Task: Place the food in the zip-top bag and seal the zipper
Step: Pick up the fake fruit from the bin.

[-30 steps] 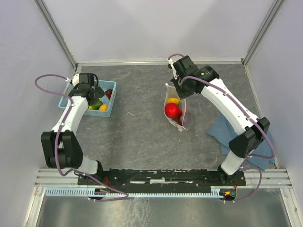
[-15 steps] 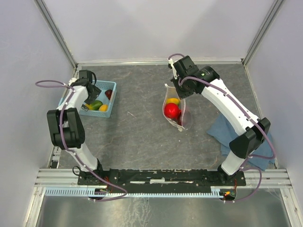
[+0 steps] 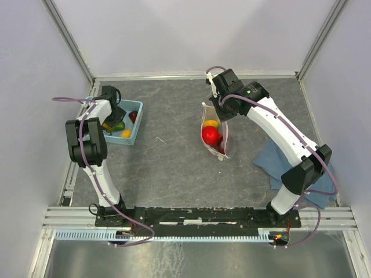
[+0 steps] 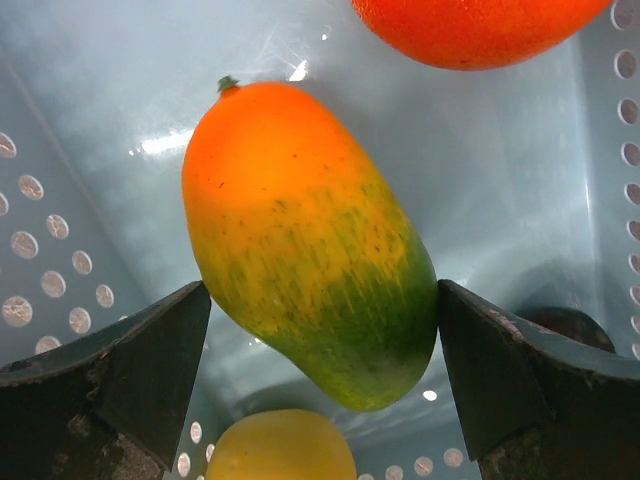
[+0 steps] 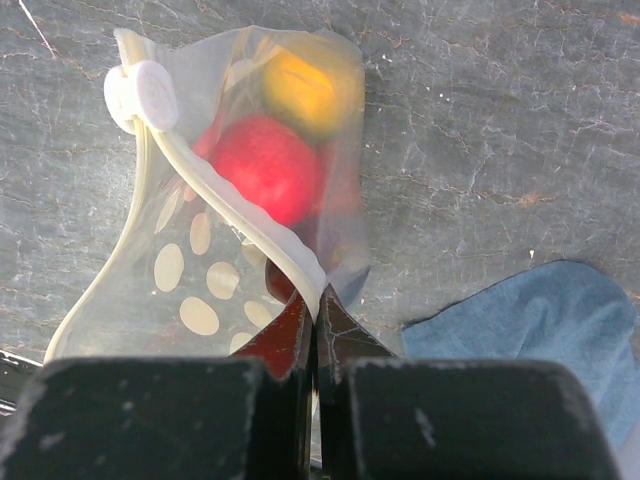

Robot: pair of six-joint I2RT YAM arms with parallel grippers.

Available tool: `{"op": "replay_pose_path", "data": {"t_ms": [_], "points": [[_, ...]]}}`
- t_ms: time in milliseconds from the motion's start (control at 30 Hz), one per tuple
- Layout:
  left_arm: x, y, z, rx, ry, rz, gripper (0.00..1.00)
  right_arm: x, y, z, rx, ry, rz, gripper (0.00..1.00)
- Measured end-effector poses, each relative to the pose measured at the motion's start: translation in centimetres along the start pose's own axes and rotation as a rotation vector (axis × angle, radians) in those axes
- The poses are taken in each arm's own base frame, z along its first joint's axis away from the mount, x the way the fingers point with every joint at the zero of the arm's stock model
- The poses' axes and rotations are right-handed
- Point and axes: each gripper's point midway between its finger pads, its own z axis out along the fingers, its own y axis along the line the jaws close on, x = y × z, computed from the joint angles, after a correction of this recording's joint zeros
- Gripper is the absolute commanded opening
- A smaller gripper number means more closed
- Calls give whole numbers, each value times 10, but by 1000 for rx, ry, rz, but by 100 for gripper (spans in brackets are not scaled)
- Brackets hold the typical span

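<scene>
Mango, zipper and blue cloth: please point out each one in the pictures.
mango (image 4: 300,240), left wrist view, its yellow-green middle.
zipper (image 5: 225,208), right wrist view, middle of the pale strip.
blue cloth (image 5: 525,320), right wrist view, its visible middle.

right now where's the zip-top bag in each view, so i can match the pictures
Top external: the zip-top bag sits just right of centre, below the right arm's wrist.
Left wrist: not in it; only the basket and some fruits show.
Right wrist: the bag fills the left and middle, its rim pinched in the shut jaws of the right gripper.
Shared landmark: the red fruit inside the bag, seen from the top and the right wrist.
</scene>
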Motion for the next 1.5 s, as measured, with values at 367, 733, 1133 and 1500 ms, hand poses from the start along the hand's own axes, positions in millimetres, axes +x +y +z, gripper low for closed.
{"op": "replay_pose_path", "data": {"t_ms": [367, 733, 1133, 1500], "points": [[-5, 3, 15, -37, -19, -3, 97, 1, 0, 1, 0, 3, -1, 4], [-10, 5, 27, -58, -46, 31, 64, 1, 0, 1, 0, 3, -4, 4], [-10, 8, -3, 14, -57, 67, 48, 1, 1, 1, -4, 3, -4, 3], [11, -31, -100, 337, -57, 139, 44, 2, 1, 1, -6, 8, -2, 2]]}}
